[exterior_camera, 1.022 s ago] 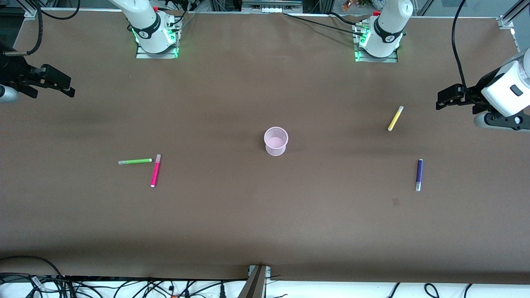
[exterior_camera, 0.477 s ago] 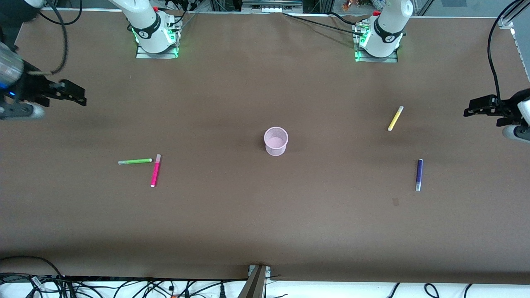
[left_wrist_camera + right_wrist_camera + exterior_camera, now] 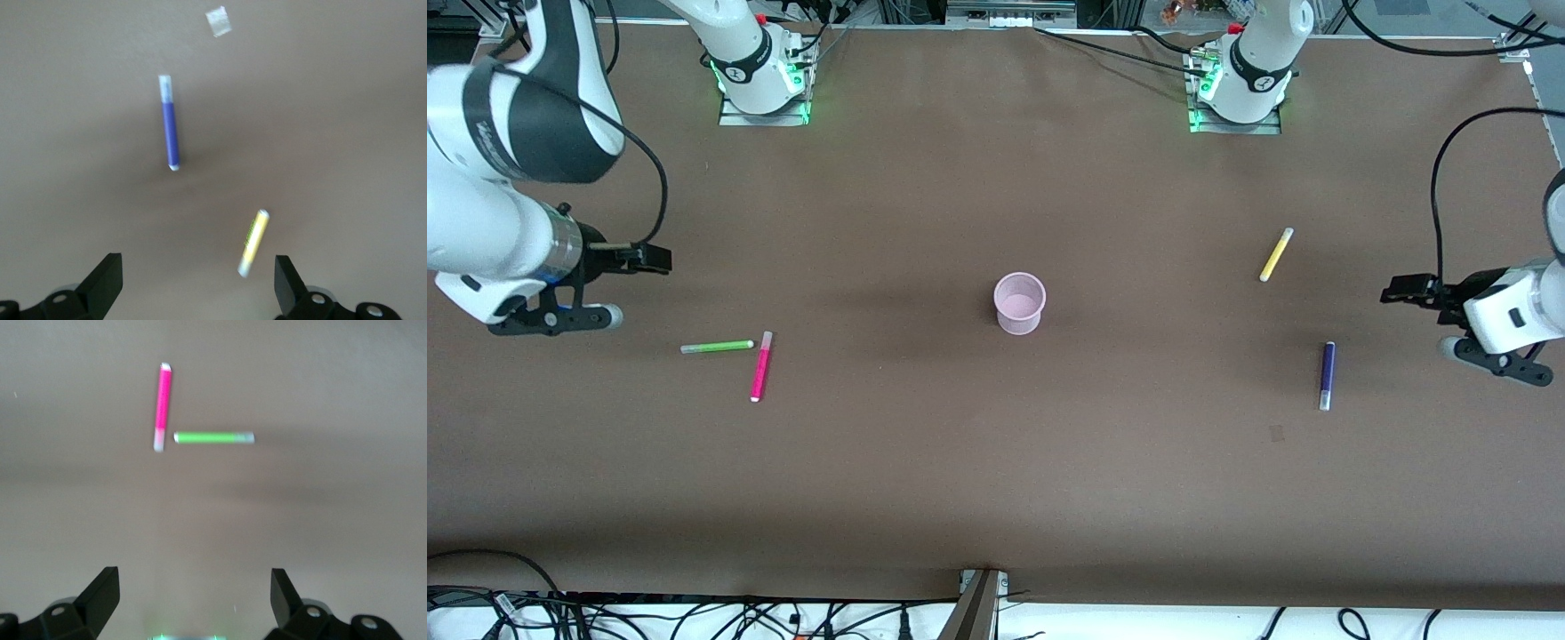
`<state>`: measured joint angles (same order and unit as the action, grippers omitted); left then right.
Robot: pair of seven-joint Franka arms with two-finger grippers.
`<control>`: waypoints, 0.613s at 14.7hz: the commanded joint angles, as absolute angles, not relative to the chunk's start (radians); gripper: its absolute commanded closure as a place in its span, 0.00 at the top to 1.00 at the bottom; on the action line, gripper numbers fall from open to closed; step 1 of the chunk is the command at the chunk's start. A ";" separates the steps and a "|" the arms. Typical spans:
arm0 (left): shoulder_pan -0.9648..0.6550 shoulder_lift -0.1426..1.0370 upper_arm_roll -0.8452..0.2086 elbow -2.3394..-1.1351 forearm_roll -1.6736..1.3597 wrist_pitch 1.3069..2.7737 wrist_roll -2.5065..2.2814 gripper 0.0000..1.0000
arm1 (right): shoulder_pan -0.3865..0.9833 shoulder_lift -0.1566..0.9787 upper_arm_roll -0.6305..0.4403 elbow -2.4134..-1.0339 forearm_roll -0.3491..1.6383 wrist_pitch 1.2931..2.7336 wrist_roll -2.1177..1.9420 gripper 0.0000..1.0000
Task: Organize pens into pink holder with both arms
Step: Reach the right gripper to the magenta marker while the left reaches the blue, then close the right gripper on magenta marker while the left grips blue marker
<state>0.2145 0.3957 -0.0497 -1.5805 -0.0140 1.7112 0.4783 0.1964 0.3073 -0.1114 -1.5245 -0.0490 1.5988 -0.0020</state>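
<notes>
The pink holder (image 3: 1020, 302) stands upright at the table's middle. The lime green pen (image 3: 716, 347) and magenta pen (image 3: 761, 366) lie almost touching toward the right arm's end; both show in the right wrist view, magenta (image 3: 162, 407) and green (image 3: 213, 438). The yellow pen (image 3: 1276, 254) and dark purple pen (image 3: 1327, 375) lie apart toward the left arm's end; the left wrist view shows purple (image 3: 170, 123) and yellow (image 3: 253, 241). My right gripper (image 3: 654, 258) (image 3: 193, 590) is open and empty over bare table by the green pen. My left gripper (image 3: 1400, 292) (image 3: 197, 280) is open and empty over bare table beside the purple pen.
The arm bases (image 3: 763, 89) (image 3: 1236, 98) stand along the table's edge farthest from the front camera. A small tape patch (image 3: 1276, 433) (image 3: 218, 21) lies nearer the front camera than the purple pen. Cables and a bracket (image 3: 980, 604) line the nearest edge.
Both arms have swung in from the table's ends toward the pens and lower in the front view. The pens and the holder have not moved.
</notes>
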 commanded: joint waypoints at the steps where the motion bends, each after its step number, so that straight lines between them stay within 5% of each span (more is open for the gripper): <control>1: 0.227 0.394 -0.055 -1.709 -0.018 1.880 0.529 1.00 | 0.199 0.421 -0.115 -1.502 -0.006 1.687 0.006 1.00; 9: 0.225 0.547 -0.055 -1.756 -0.018 2.097 0.537 1.00 | 0.184 0.731 -0.118 -1.307 0.092 1.907 -0.002 1.00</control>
